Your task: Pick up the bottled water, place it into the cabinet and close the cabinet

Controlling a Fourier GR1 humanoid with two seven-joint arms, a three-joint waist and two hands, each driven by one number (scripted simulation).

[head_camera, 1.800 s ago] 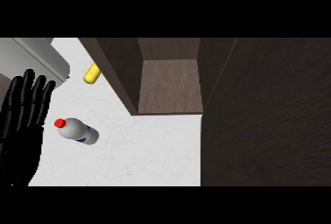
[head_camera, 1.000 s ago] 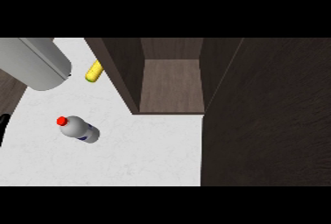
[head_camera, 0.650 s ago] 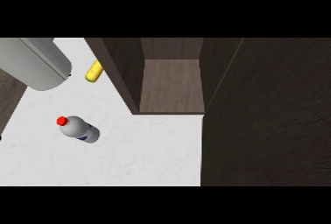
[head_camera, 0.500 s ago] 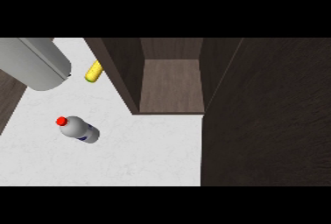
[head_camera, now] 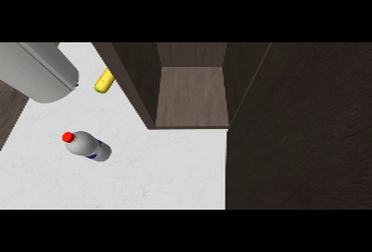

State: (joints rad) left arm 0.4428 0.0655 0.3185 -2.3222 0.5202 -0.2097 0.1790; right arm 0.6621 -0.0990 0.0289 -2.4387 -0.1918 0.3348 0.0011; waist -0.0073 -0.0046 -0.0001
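Note:
The bottled water (head_camera: 88,146) stands on the white counter (head_camera: 160,182) at the left, clear with a red cap and a blue label. To its upper right the dark wooden cabinet (head_camera: 138,83) stands open, its brown shelf (head_camera: 193,96) bare. The cabinet's dark door (head_camera: 298,128) fills the right side of the view, swung out over the counter. Neither hand shows. A grey object stands in the top left corner, above the bottle and apart from it.
A yellow elongated item (head_camera: 104,81) lies on the counter against the cabinet's left wall, behind the bottle. The counter's left edge runs diagonally at the far left, with a dark floor strip (head_camera: 9,115) beyond it.
The open left hand that stood left of the bottle has left the view, and the grey object still stands in the top left corner. The bottle and cabinet have not moved.

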